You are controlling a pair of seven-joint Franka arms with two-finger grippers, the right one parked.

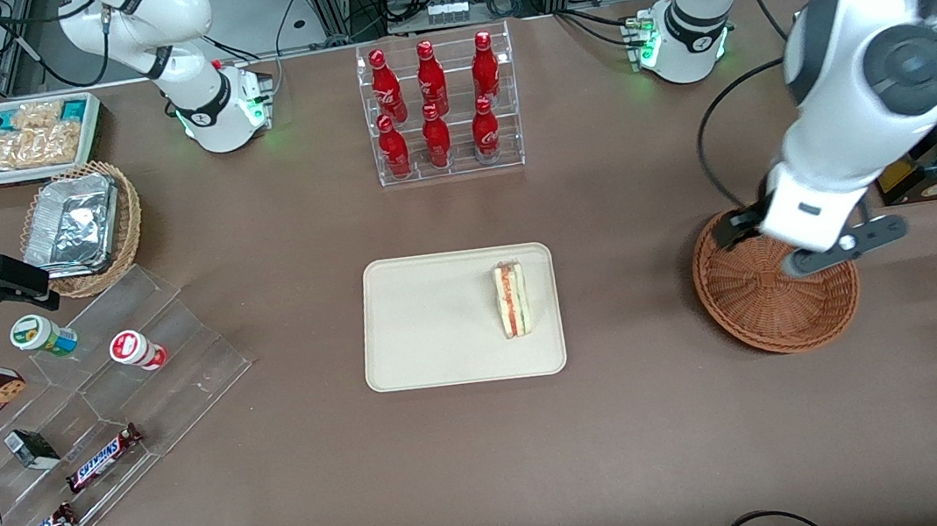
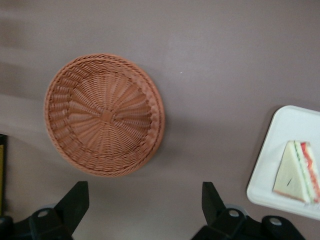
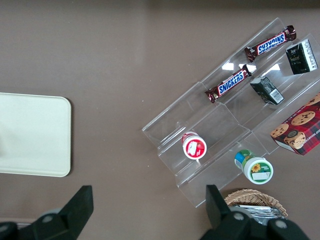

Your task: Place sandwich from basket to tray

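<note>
Already on the Tray: Sandwich Lies Apart from the Wicker Bowl

Now the sandwich lies on the tray, on the part of it nearer the working arm's end of the table, its striped red, orange and green edge showing. The tray sits at the table's middle, nearer the front camera than the clear rack of red bottles. The basket stands well apart from the tray, toward the working arm's end. The gripper hangs above the basket's rim, its fingers spread wide with nothing between them. In the wrist view the woven bowl holds nothing.
</note>
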